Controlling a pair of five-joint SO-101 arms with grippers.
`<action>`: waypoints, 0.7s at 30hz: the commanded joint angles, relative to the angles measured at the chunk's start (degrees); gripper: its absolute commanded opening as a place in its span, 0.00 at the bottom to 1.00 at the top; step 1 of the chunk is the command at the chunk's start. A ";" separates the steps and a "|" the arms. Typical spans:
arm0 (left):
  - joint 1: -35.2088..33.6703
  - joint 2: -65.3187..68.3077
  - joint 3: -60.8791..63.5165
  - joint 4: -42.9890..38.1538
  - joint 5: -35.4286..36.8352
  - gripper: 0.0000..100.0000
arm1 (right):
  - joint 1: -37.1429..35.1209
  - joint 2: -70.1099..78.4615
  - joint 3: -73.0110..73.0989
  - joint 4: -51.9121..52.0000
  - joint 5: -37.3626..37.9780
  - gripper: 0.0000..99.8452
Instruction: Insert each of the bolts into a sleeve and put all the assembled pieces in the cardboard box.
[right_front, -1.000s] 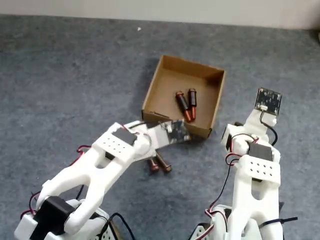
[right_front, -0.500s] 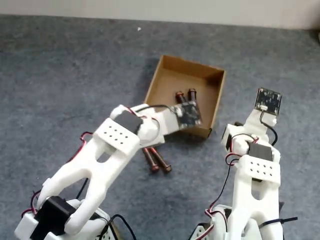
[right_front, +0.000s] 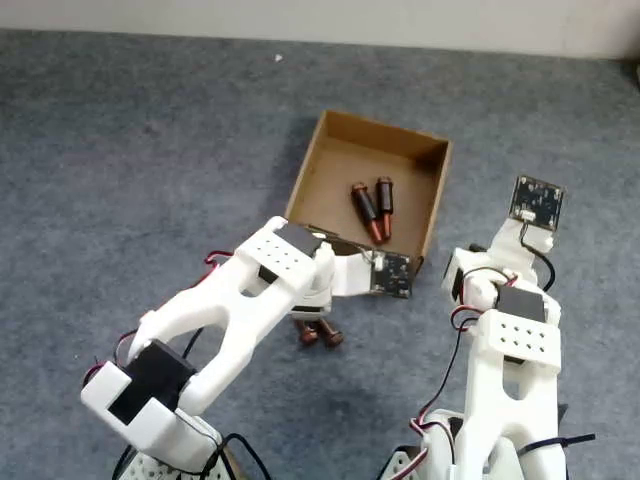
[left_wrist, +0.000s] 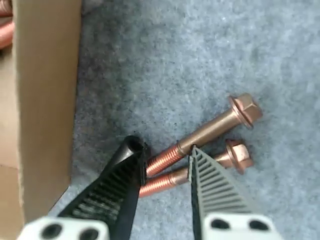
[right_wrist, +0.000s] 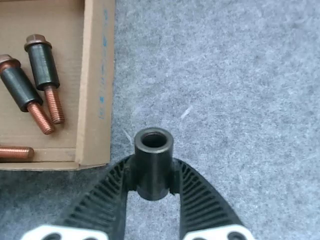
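Surface: grey felt-like table covering (right_front: 120, 150), with a pale wall strip (right_front: 300, 18) along the far edge.

Item 1. Left arm (right_front: 230, 320), white, stretched towards the near wall of the cardboard box (right_front: 433, 200). The left gripper (left_wrist: 164, 150) hung just above the covering with its fingers released and a clear gap between them.

Item 2. Two bare copper bolts (right_front: 318, 332), lying side by side on the covering and touching, just outside the box. The threaded end of the longer bolt (left_wrist: 210, 131) lay in the gap between the left fingers, close to their tips. The shorter bolt (left_wrist: 237, 156) crossed under one finger, its thread also showing in the gap. Both flanged heads pointed away from the fingers, on the side opposite the box. Neither bolt was gripped.

Item 3. Cardboard box, open-topped, just beside the left fingers. Inside lay two assembled pieces, one (right_front: 366, 210) beside the other (right_front: 384, 198), each a copper bolt in a black sleeve. A further copper threaded shank (right_wrist: 15, 151) lay along the box's near wall.

Item 4. Right arm (right_front: 510, 350), white, to the side of the box. The right gripper (right_wrist: 153, 175) was clenched on a black sleeve (right_wrist: 153, 155), held between the fingertips with its bore facing the wrist camera. The box corner lay just beyond the fingertips, to one side.
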 joint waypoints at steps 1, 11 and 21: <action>1.01 0.13 -2.33 0.53 -1.32 0.16 | 0.66 -1.54 -0.57 -1.36 1.93 0.01; 5.85 0.66 -1.45 4.57 -4.31 0.16 | 0.57 -1.54 -0.57 -1.36 2.11 0.01; 8.04 0.75 1.01 2.90 -4.22 0.16 | 0.57 -1.54 -0.57 -1.36 2.20 0.01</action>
